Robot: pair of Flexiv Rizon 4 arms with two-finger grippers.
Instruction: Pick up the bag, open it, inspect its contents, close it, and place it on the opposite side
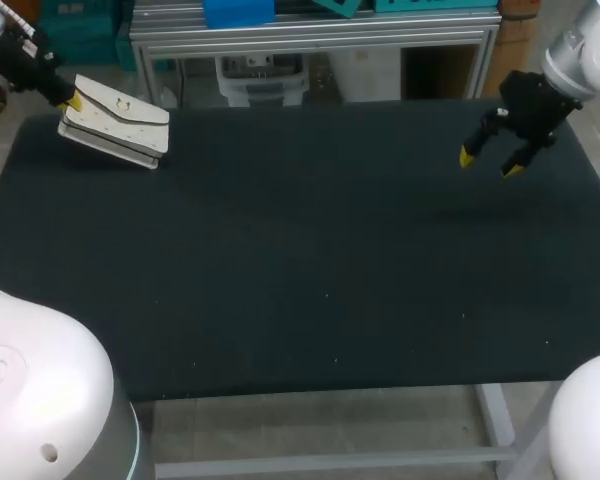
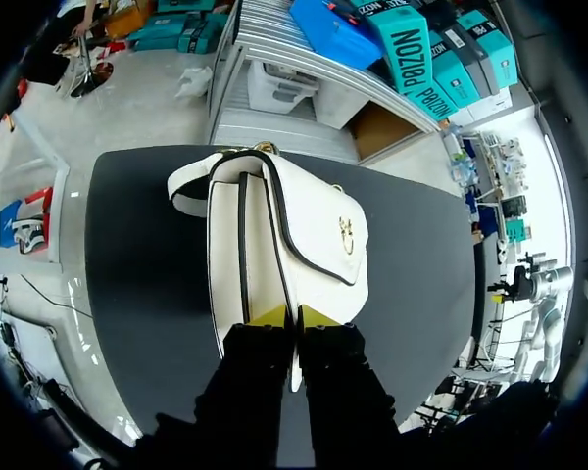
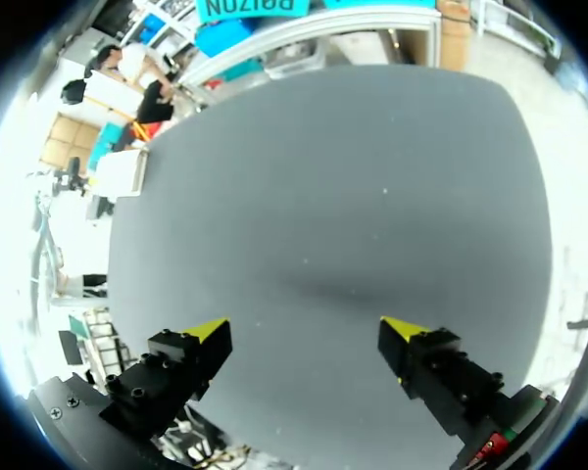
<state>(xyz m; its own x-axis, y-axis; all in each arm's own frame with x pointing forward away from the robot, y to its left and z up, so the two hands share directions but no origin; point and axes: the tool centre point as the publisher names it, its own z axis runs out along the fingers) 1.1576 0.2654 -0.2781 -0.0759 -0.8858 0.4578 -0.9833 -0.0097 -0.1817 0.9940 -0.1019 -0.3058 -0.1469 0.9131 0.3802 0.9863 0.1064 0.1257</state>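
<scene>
- The table point(image 1: 300, 260) is big and dark. The bag is at its far left corner, on my left arm's side.
- The bag point(image 2: 284, 235) is white, with a dark line round its flap. The flap is down, so the bag looks closed. It is tipped a bit. It is lifted off the table.
- The right claw point(image 1: 488, 162) hangs over the far right of the table, well apart from the bag. Its two fingers are spread wide and hold nothing. I think it is idle.
- The left claw point(image 2: 292, 315) is clenched on the edge of the bag nearest to it, with one yellow tip on each side. I think it pinches the edge so the bag can be set down.
- The little gold clasp point(image 2: 346, 233) sits on the flap. It likely keeps the flap closed.
</scene>
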